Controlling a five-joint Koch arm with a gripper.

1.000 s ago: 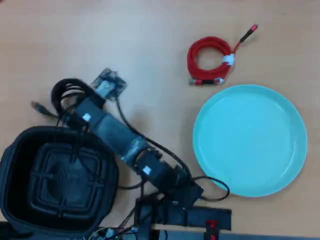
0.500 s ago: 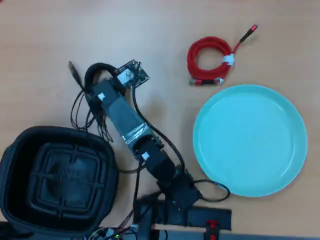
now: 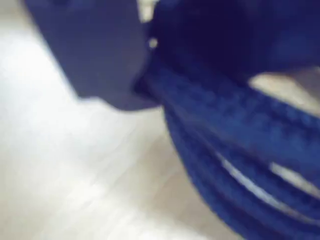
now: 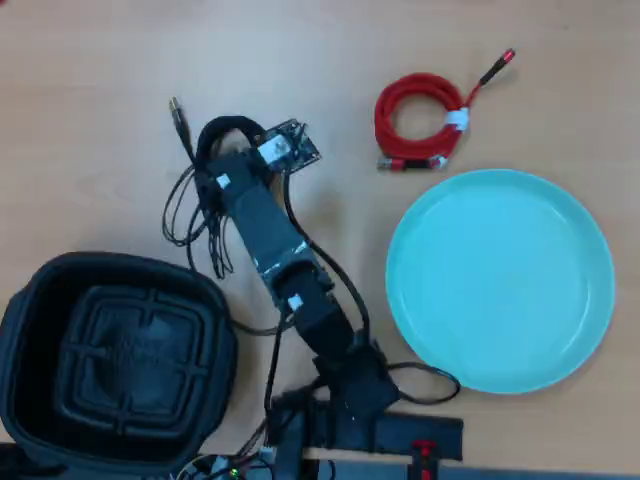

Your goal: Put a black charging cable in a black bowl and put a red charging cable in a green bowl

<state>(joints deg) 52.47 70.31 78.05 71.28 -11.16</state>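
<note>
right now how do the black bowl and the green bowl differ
The black bowl is a deep rounded rectangle with a thick rim; the green bowl is round, shallow and wider. The black bowl's floor has a raised square ribbed pattern; the green bowl's is smooth and plain. The black bowl sits lower left in the overhead view, the green bowl right. Both stand empty on the table.

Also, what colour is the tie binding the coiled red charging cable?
White; the tie on the red charging cable shows best in the overhead view.

Black charging cable: coiled, hanging at arm's tip. Black bowl: sitting empty, lower left. Red charging cable: lying coiled above empty green bowl.
</note>
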